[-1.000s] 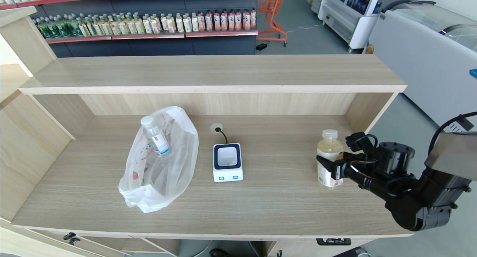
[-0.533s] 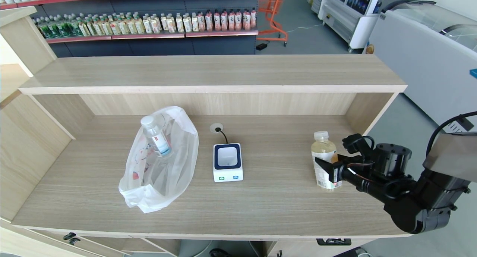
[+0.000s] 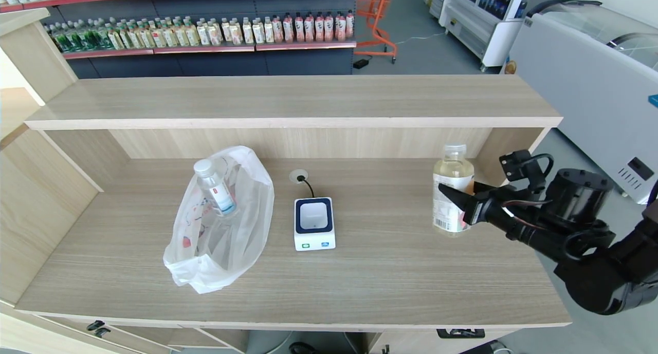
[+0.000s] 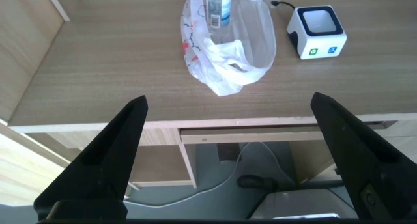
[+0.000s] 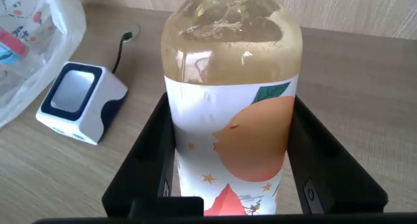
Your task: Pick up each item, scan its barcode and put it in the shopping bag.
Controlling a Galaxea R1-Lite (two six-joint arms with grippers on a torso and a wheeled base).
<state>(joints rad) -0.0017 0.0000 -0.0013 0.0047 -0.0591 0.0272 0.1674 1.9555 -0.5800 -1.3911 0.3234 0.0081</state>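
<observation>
The right gripper (image 3: 454, 204) (image 5: 234, 168) pinches a juice bottle (image 3: 453, 173) (image 5: 231, 68) around its labelled middle, one black finger on each side. The bottle is held upright above the right end of the wooden counter (image 3: 380, 272), near the side wall and well apart from the scanner (image 3: 314, 223) (image 5: 78, 100). It holds pale yellow liquid and has a clear cap, and a barcode shows low on its label in the head view. The small white scanner sits mid-counter with its window facing up, and a thin black cable (image 3: 307, 185) runs from its back to a hole in the counter. To the scanner's left lies the white plastic shopping bag (image 3: 241, 230) (image 4: 228, 55) (image 5: 26, 55), its mouth open. A water bottle (image 3: 215, 187) (image 4: 216, 6) with a white cap leans inside it. The left gripper (image 4: 228, 107) hangs over the counter's front edge with its fingers spread wide and nothing between them
</observation>
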